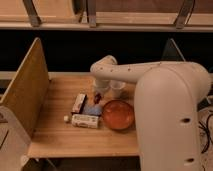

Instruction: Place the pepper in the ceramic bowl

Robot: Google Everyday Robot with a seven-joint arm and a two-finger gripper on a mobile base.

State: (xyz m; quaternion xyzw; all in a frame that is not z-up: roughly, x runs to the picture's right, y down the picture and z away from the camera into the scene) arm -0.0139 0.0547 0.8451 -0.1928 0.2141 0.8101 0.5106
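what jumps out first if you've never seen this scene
The big white arm fills the right foreground, bending to put its gripper above the blue square at mid-table, a dark red pepper at its tip. Just right of that lies the orange-red bowl, the widest thing on the table.

You get dim, warm light with a yellow-orange cast over everything. It comes from above: the arm (165,100) is brightest on its top surfaces, near-white on the big shell at right. The far band behind the table (55,135) is almost black. The wood is lit evenly mid-table. The ceramic bowl (118,114) shows soft glare on its glossy surface. The gripper (97,97) hangs just far-left of the bowl over the blue square (92,109), shaded by the wrist above. The left panel (25,90) is lit, the right panel (172,50) dark.
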